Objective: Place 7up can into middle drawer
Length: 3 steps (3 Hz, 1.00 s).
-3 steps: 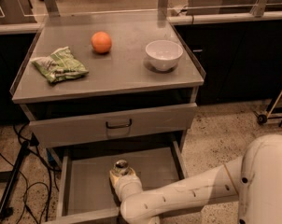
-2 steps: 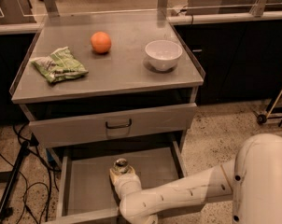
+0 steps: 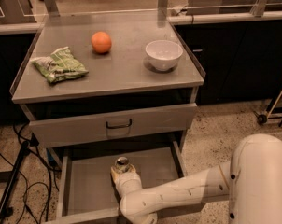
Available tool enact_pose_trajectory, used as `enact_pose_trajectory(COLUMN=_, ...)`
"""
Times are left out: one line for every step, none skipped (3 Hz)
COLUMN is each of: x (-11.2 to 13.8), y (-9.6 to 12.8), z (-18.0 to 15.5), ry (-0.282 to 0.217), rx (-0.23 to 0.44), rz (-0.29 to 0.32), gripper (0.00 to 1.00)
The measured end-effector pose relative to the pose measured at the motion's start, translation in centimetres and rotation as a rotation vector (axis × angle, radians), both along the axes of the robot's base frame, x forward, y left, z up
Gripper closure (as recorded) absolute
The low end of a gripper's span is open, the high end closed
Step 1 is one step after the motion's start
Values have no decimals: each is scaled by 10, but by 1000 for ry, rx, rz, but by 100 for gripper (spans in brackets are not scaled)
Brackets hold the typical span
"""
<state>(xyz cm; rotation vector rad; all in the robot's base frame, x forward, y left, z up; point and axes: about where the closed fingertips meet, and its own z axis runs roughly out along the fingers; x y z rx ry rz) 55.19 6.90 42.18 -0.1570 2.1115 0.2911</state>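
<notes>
The middle drawer (image 3: 87, 185) is pulled out below the cabinet top, its grey floor bare on the left. The 7up can (image 3: 122, 163) stands inside it near the middle; only its silver top shows, the body is hidden by my arm. My gripper (image 3: 121, 171) reaches down into the drawer from the lower right and sits around the can, just behind the white wrist (image 3: 128, 185).
On the cabinet top (image 3: 117, 73) lie a green and white snack bag (image 3: 59, 65), an orange fruit (image 3: 101, 42) and a white bowl (image 3: 164, 54). The upper drawer front (image 3: 114, 124) with a black loop handle overhangs the open drawer. Cables (image 3: 19, 181) lie on the floor at left.
The view has not shifted; my arm and the can remain in the same place in the drawer.
</notes>
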Motion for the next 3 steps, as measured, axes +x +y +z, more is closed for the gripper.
enact_pose_trajectory(x=10, y=-5, z=-2, ry=-19, rx=-19, rz=-17, gripper=100)
enact_pose_trajectory(x=24, y=-8, z=3, ry=-52, rx=-22, rz=-14, gripper=100)
enact_pose_trajectory(x=24, y=-8, z=3, ry=-52, rx=-22, rz=-14, gripper=100)
